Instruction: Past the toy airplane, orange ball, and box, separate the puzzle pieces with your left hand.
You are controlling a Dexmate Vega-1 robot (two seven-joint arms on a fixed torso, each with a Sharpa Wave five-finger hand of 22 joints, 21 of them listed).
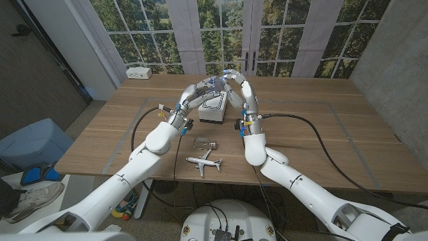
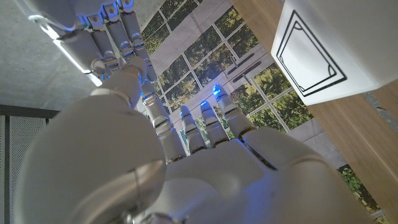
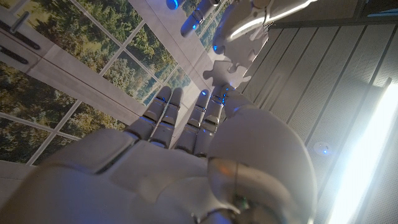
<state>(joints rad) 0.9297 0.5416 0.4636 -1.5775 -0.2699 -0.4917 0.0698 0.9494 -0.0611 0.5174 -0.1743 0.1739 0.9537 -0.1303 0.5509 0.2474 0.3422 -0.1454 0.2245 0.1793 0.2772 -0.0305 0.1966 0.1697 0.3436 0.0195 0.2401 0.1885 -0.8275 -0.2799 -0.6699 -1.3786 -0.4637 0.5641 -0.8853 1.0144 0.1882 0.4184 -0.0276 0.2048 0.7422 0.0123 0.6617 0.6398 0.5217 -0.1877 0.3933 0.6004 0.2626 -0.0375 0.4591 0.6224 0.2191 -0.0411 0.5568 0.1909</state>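
The puzzle pieces (image 3: 231,70), pale and still joined, are held up in the air above the white box (image 1: 214,107), their long axis undiscernible. The left hand (image 1: 204,88) and right hand (image 1: 229,78) meet fingertip to fingertip there, only the right pinching them. The toy airplane (image 1: 204,161) lies on the table (image 1: 314,127) nearer the robot, nose pointing toward the robot's left.

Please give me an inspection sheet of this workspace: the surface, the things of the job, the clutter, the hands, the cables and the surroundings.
Surface: wooden table, bare wood on both sides.
Job's things: white puzzle piece raised between the two hands; white box behind; toy airplane near the front edge. Orange ball: nothing seen.
Clutter: small clear block; white device at the far left corner.
Hands: left hand and right hand meet above the box, both at the puzzle piece.
Cables: black cable across the table.
Surroundings: large windows, trees outside.
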